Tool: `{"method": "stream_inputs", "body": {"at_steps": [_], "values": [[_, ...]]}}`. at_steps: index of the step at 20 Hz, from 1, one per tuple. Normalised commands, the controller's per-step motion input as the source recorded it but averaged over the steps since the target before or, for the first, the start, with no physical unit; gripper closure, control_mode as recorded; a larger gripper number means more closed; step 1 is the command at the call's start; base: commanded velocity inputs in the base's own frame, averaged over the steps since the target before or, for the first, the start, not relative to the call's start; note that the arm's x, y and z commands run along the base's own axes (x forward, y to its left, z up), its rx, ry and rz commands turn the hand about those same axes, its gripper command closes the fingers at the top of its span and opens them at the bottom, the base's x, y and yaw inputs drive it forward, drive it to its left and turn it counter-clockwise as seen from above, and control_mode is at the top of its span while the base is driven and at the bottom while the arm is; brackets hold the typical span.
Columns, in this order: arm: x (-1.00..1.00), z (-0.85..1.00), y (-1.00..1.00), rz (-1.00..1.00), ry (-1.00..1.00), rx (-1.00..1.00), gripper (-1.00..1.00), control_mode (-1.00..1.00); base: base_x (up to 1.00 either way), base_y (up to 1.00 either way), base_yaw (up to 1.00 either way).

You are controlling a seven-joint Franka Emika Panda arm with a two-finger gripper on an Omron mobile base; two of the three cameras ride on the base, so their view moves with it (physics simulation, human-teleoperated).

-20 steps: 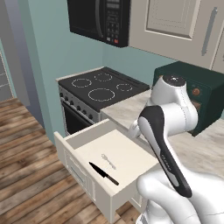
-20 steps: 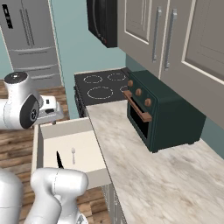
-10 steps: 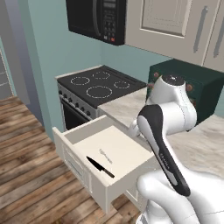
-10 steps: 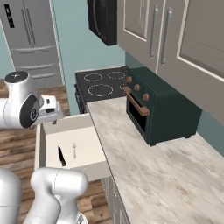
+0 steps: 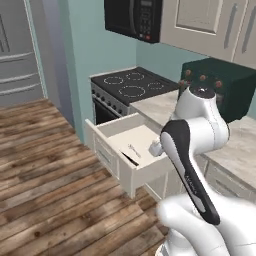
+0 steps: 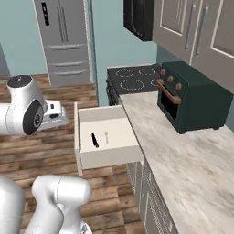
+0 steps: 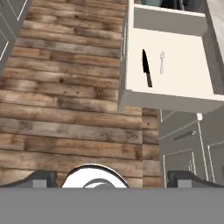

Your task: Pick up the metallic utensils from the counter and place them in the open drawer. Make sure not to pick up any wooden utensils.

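The open drawer (image 6: 108, 157) juts from the cabinets below the counter (image 6: 183, 155), with its cream front facing the floor side. Inside it lie the metallic utensils. One is a black-bladed knife (image 7: 147, 68) (image 6: 94, 140) (image 5: 129, 158), and beside it is a small pale spoon (image 7: 161, 61) (image 6: 106, 135) (image 5: 134, 150). My gripper (image 7: 113, 178) hangs above the wooden floor, outside the drawer's front, looking down at it. It is open, its fingertips (image 7: 41, 178) are wide apart, and nothing is between them. The wooden utensils are out of view.
A black stove (image 6: 132, 77) stands past the drawer, and a dark green toaster oven (image 6: 192, 100) sits on the counter. A microwave (image 5: 132, 17) hangs above the stove. A grey fridge (image 6: 64, 41) stands at the back left. Plank floor (image 7: 61, 87) lies open beside the drawer.
The whole picture has shifted: the base has backed away and the drawer now sits farther off. Knife and spoon stay in the drawer. The gripper stays open.
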Motion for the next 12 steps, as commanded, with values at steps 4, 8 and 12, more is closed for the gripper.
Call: {"method": "stream_inputs", "body": {"at_steps": [4, 8, 12], "values": [[0.0, 0.0, 0.0, 0.0, 0.0, 0.0, -1.0, 1.0, -0.17, 0.67, 0.58], [0.0, 0.0, 0.0, 0.0, 0.0, 0.0, -1.0, 1.0, -0.45, 0.9, 0.63], [0.0, 0.0, 0.0, 0.0, 0.0, 0.0, -1.0, 1.0, -0.42, 1.0, 0.74]]}}
